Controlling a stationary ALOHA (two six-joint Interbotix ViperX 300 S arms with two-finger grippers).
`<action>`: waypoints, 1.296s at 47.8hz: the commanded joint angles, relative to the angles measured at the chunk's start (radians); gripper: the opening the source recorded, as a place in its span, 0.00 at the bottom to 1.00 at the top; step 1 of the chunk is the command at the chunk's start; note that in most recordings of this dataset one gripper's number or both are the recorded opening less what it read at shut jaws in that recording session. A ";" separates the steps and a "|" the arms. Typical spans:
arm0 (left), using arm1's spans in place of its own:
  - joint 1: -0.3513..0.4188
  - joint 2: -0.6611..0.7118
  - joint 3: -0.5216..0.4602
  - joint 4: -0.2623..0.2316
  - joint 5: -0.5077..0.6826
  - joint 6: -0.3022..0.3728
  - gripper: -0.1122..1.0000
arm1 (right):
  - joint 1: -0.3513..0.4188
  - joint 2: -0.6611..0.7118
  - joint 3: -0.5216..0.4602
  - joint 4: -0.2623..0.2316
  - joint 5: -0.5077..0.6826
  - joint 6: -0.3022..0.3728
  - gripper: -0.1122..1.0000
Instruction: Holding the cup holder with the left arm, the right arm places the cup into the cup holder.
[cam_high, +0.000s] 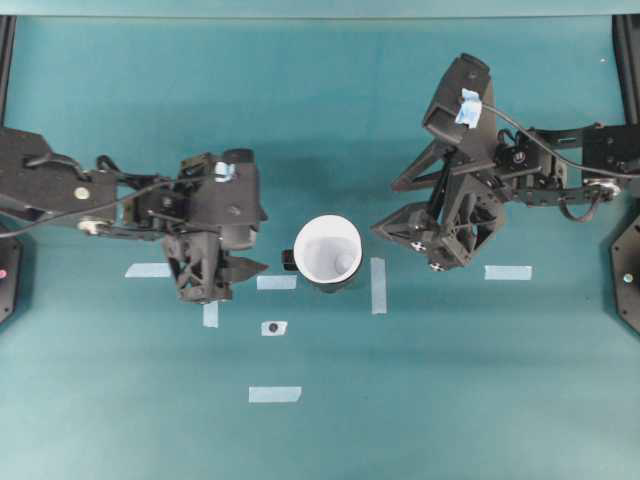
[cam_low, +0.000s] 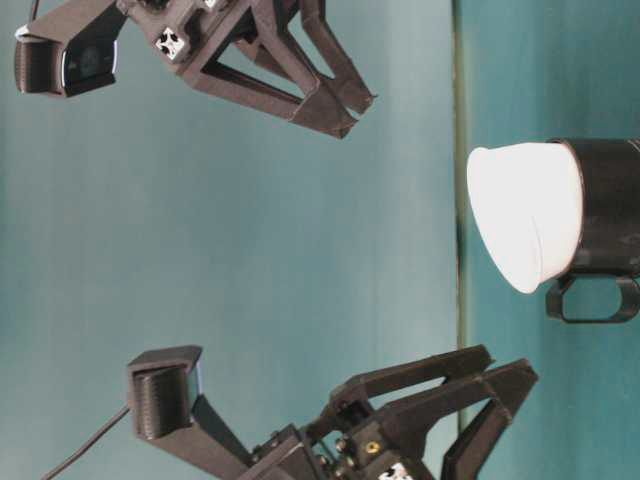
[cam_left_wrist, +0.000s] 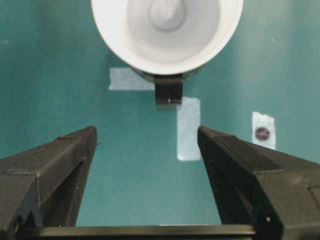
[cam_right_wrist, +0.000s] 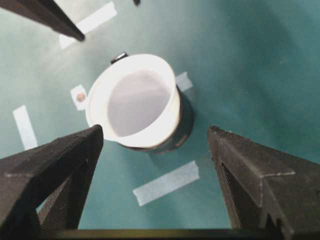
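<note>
The cup (cam_high: 327, 250) sits inside the holder (cam_high: 333, 284), in the middle of the overhead frame, on the green table (cam_high: 450, 380). Its white rim stands above the black wall, and the holder's small handle (cam_high: 289, 261) points to the left of the frame. The left gripper (cam_high: 250, 268) is just left of the handle, released, its jaws wide apart and touching nothing. The right gripper (cam_high: 385, 226) is at the right of the cup, near but apart, also released and empty. Pale tape strips (cam_high: 275, 394) lie around the holder.
</note>
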 joint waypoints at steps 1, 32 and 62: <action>-0.002 -0.028 -0.008 0.003 -0.009 0.002 0.87 | 0.003 -0.043 -0.009 0.002 -0.015 0.009 0.91; -0.003 -0.015 -0.011 0.003 -0.012 0.002 0.87 | 0.005 -0.035 0.000 0.002 -0.054 0.011 0.91; -0.006 -0.011 -0.014 0.003 -0.012 0.000 0.87 | 0.005 -0.035 0.002 0.002 -0.049 0.011 0.91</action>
